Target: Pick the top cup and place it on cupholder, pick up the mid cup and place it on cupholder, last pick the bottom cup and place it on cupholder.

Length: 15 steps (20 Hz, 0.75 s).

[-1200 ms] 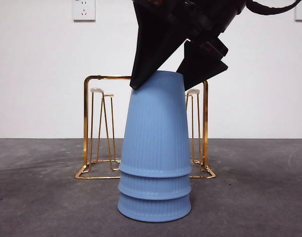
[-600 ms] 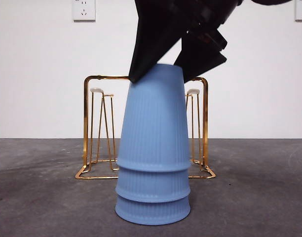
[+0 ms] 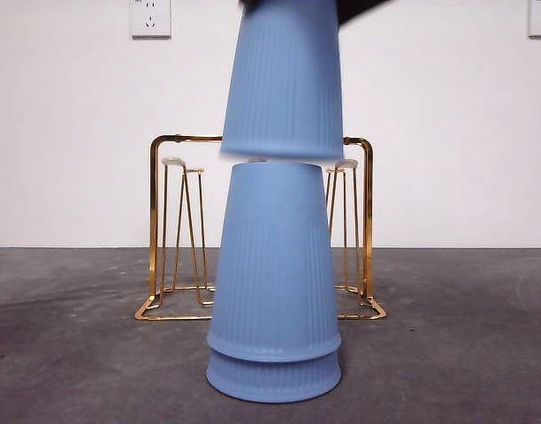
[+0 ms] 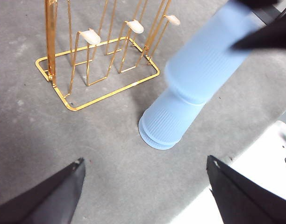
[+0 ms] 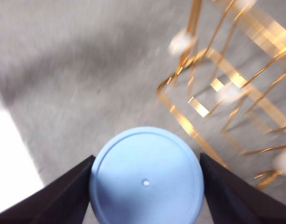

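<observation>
The right gripper (image 5: 145,163) has its two black jaws squeezed on the sides of the top cup (image 3: 284,79), a blue ribbed plastic cup turned upside down. In the right wrist view, the cup's round flat bottom sits snug between the jaws. In the front view this cup hangs in the air at 12 o'clock, w/ its rim just above the stack and not touching it. The arm shows only as a dark bit at the top edge there.

Under it stands the mid cup (image 3: 275,256), same blue ribbed kind, upside down too. It sits over the bottom cup (image 3: 273,378), so only a low band of that one peeks out. Both stand on the dark grey table (image 3: 76,353).

The cupholder (image 3: 156,230), a shiny gold wire rack w/ a flat box-shaped base, thin upright pegs w/ white tips and a bar across the top, stands right behind the stack, at about 12 o'clock from it. No cup is on its pegs.

The left gripper (image 4: 143,196) waits off to the side, well apart from the cups. Its black jaws are spread wide & hold nothing.

Two white wall sockets (image 3: 150,18) sit high on the white wall.
</observation>
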Tool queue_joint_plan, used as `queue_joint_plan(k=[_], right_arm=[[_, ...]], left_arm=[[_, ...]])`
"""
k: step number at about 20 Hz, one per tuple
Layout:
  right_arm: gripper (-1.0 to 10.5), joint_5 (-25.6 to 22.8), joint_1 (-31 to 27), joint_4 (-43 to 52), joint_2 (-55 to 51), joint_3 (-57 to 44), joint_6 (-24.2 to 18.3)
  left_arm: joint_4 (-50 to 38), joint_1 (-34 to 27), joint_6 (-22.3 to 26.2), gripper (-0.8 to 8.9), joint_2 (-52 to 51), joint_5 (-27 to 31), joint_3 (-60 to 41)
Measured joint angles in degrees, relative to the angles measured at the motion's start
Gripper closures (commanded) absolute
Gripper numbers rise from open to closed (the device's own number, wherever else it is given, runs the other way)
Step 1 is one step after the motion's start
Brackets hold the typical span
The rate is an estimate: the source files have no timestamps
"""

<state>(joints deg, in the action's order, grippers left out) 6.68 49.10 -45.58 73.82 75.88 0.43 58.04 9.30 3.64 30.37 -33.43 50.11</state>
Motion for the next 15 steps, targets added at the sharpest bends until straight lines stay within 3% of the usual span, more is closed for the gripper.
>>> queue_joint_plan(k=[6,11,15], right_arm=[[6.7,-7.8,-3.3,-2.2,-2.2,4.7,-0.7],[6.7,-8.1,-10.1,1.4,-0.8,4.7,-1.6],[6.7,-4.7,-13.4,2.8,2.0,4.7,-1.9]], left_arm=[[0.0,0.0,0.0,4.04,0.0,0.0,0.0],[-0.2,0.0,0.0,4.04,0.0,0.0,0.0],[-0.2,0.0,0.0,4.04,0.0,0.0,0.0]])
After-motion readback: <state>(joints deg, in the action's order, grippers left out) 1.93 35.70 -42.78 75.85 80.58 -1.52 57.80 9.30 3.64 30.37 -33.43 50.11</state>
